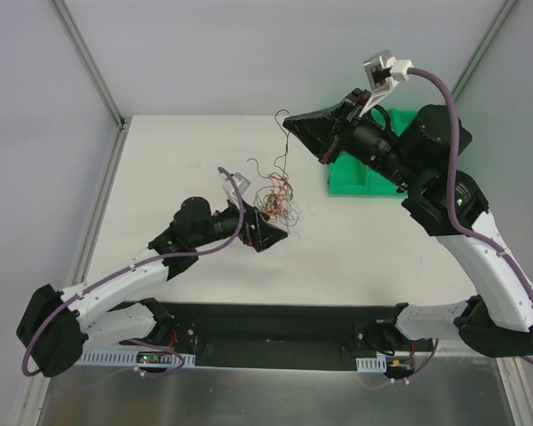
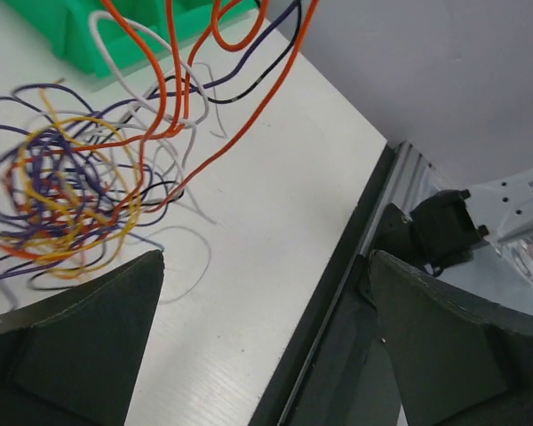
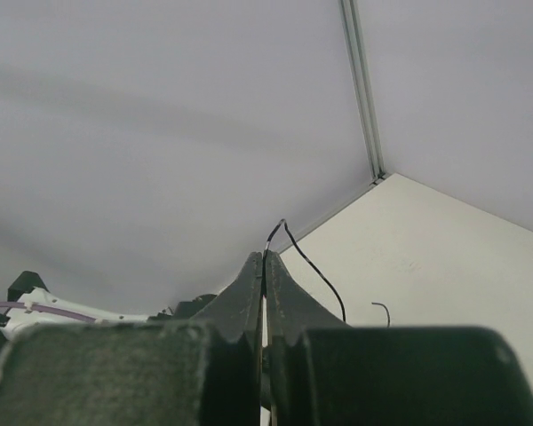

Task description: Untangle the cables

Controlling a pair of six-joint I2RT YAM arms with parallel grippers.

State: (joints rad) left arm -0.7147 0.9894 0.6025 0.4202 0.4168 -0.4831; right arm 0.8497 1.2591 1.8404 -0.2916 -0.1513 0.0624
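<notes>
A knot of thin cables (image 1: 274, 199) in orange, purple, yellow, white and black hangs in the air over mid-table; it also shows in the left wrist view (image 2: 67, 191). My left gripper (image 1: 265, 234) is open just near of the knot, well above the table, holding nothing (image 2: 266, 266). My right gripper (image 1: 290, 122) is raised above the far table and shut on a black wire (image 3: 306, 262), which pokes out above the fingertips (image 3: 264, 257). A thin black strand (image 1: 282, 146) hangs from it down toward the knot.
A green bin (image 1: 366, 176) stands at the right behind the knot, partly under my right arm; its edge shows in the left wrist view (image 2: 80, 31). The table's black front rail (image 2: 338, 293) runs along its near edge. White walls enclose the table.
</notes>
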